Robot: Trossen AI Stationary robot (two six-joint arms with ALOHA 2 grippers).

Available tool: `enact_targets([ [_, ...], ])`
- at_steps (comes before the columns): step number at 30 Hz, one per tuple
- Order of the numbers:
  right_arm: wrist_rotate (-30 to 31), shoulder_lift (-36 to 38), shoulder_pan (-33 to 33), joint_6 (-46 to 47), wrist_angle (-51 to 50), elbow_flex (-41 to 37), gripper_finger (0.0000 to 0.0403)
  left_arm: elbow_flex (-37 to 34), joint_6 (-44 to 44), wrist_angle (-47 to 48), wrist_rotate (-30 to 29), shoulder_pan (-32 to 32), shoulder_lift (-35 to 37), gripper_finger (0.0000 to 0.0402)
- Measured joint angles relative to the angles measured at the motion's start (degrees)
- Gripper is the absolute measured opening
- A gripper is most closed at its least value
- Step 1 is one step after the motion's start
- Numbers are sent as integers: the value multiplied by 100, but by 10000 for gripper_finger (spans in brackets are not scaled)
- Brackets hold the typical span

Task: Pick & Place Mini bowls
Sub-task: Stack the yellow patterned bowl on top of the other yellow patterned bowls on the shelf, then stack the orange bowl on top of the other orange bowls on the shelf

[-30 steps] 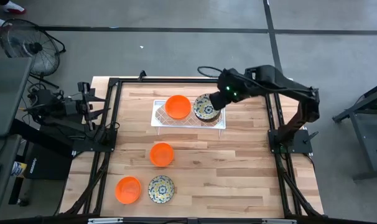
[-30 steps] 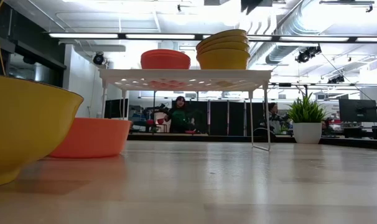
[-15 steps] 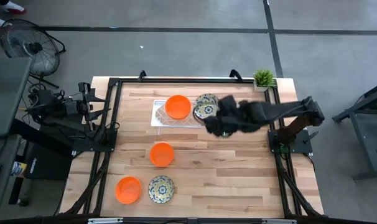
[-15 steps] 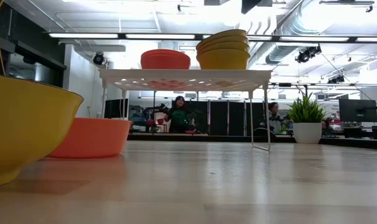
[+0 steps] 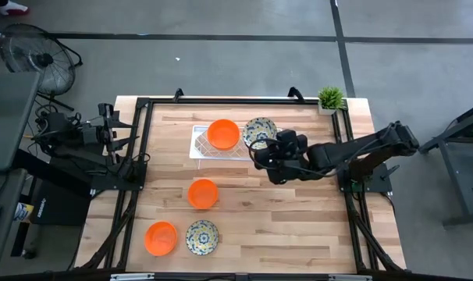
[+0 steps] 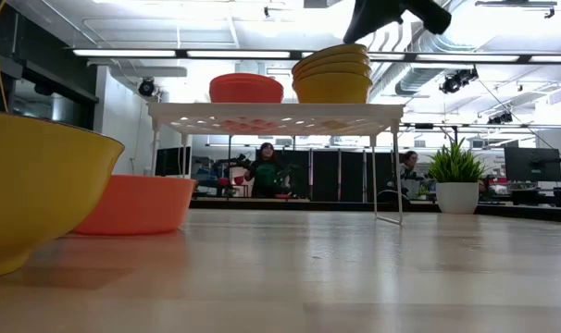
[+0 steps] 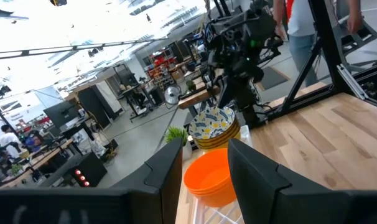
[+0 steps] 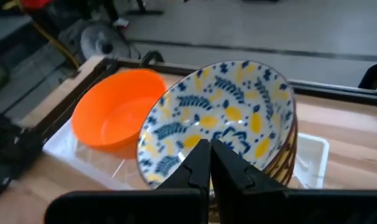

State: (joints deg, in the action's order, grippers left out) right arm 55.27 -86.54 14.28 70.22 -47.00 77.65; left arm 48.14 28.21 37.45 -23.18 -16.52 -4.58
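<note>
This was a big robot lab or workshop, not a home. The wooden table (image 5: 299, 211) stood in a black metal frame (image 5: 139, 148) on a grey concrete floor (image 5: 221, 55). Long strip lights (image 6: 169, 53) and bare pipes (image 6: 429, 46) ran along the high ceiling. Far past the table, people sat at desks (image 6: 267, 171) with dark screens (image 6: 530, 164). A floor fan (image 5: 33, 51) stood near the table, and a potted plant (image 6: 456, 180) sat on its corner.

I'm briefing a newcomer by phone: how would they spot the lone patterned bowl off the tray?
Start at the wooden table and go to the edge farthest from the white lattice tray. There the cream floral bowl sits beside a plain orange bowl; only it is patterned.
</note>
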Motion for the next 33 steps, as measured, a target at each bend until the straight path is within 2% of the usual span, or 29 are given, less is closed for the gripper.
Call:
enact_targets([
  [10,94,2,-323,-344,-116,-68,0,0,-20,2,13,-2,-1,124],
  [21,-474,0,-880,-1111,-78,-68,0,0,-2,20,8,-2,-1,124],
  [26,-647,65,-1040,-1817,538,-68,0,0,-2,20,5,-2,-1,124],
  [33,-978,671,-1126,-2383,1030,-66,0,0,-162,22,-88,-2,-1,124],
])
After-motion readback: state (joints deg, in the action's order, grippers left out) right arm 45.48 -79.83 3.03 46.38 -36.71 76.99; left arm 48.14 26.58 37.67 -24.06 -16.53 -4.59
